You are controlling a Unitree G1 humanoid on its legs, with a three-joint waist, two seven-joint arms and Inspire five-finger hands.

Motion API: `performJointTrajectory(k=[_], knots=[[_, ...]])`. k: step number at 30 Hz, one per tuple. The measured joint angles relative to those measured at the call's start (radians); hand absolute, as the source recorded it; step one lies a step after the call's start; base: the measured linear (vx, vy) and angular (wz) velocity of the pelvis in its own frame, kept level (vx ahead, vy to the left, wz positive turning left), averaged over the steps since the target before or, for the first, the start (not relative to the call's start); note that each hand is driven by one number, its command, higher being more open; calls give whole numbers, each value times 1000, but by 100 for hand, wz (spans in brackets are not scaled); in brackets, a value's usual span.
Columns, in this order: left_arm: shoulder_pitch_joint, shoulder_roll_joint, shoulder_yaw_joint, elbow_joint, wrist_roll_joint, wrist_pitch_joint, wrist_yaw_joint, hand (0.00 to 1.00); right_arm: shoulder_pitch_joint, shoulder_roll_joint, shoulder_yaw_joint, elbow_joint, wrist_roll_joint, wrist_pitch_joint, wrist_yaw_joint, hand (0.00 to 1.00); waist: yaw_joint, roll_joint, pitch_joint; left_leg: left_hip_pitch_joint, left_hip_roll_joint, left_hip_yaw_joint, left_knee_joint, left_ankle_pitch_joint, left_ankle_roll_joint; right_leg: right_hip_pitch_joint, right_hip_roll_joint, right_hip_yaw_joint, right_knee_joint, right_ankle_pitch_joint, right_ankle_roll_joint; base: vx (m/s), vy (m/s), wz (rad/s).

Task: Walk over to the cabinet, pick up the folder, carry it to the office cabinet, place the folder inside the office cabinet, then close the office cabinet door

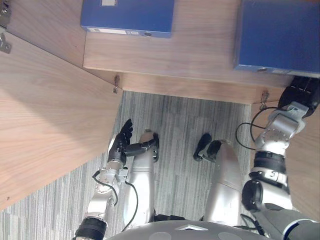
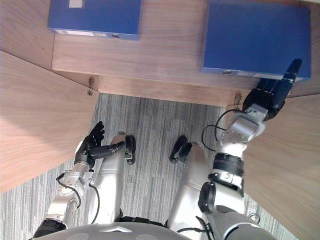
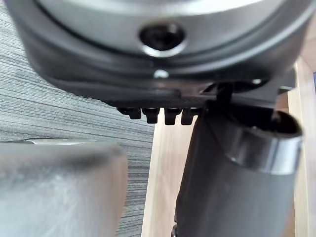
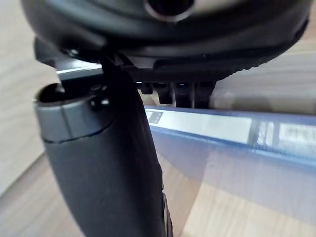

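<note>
cabinet shelf (image 2: 170, 50): open toward the robot, bare wood between the two folders, so there is room to reach in.
left door (image 2: 35, 115): swung wide open, clear of the left arm.
right door (image 2: 285, 165): also open, beside the right arm; not yet closed.
carpet (image 2: 150, 130): grey striped floor below the shelf edge.
right folder (image 2: 255, 37): blue, lying flat on the shelf with its spine to the front. Likely the task's folder, since the right hand is at it.
left folder (image 2: 95, 17): same blue, flat, well apart from the other; nothing near it.
right hand (image 2: 272, 95): raised to the right folder's front right corner, fingers straight, gripping nothing. Contact with the folder: cannot tell.
left hand (image 2: 92, 145): low beside the leg, fingers relaxed and spread, empty; looks parked out of the way.
</note>
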Motion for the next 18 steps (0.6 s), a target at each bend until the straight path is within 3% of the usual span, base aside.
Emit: performJointTrajectory(k=[8, 14, 16, 18], knots=[[25, 42, -1, 7, -3, -1, -39, 100, -218, -267, 180, 311, -144, 220, 12, 100, -38, -4, 0, -20, 5, 17, 1, 14, 29, -4, 7, 6, -53, 55, 17, -49, 59, -7], [37, 36, -2, 45, -2, 0, -40, 100, -354, -323, 282, 309, -183, 243, 54, 100, -37, -20, 10, -22, 17, 32, 3, 15, 33, -19, 18, 20, -53, 66, 18, -7, 10, -9], [37, 28, -2, 44, -2, 0, -38, 100, -319, -310, 286, 230, -216, 243, 54, 100, -37, -23, 12, -22, 19, 32, 3, 15, 33, -20, 21, 20, -53, 66, 18, 0, 0, 0], [37, 24, 0, 43, 0, 0, -36, 100, -197, -277, 283, 29, -218, 242, 54, 100, -39, -27, 14, -20, 20, 32, 3, 15, 32, -20, 24, 22, -54, 66, 18, 5, -1, -2]])
